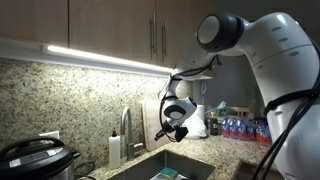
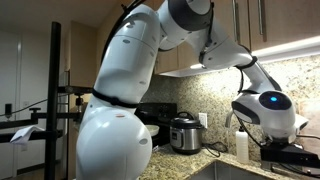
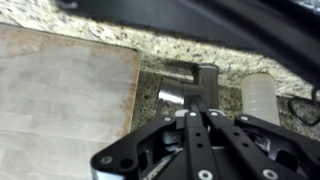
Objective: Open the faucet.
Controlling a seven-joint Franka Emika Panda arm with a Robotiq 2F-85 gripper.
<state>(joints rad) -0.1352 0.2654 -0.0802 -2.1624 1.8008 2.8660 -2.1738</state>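
The faucet (image 1: 126, 124) is a slim steel tap with an arched spout, standing behind the sink (image 1: 150, 162) at the granite backsplash. It also shows in an exterior view (image 2: 231, 117) and in the wrist view (image 3: 173, 96), just beyond my fingertips. My gripper (image 1: 173, 129) hangs over the sink, to the side of the faucet and apart from it. In the wrist view the gripper (image 3: 197, 101) has its fingers pressed together with nothing between them. In an exterior view the gripper (image 2: 272, 122) is mostly hidden by the wrist.
A white soap bottle (image 1: 115, 150) stands beside the faucet and shows in the wrist view (image 3: 260, 98). A wooden cutting board (image 3: 60, 100) leans at the backsplash. A rice cooker (image 1: 35, 160) stands on the counter. Several water bottles (image 1: 240, 128) stand past the sink.
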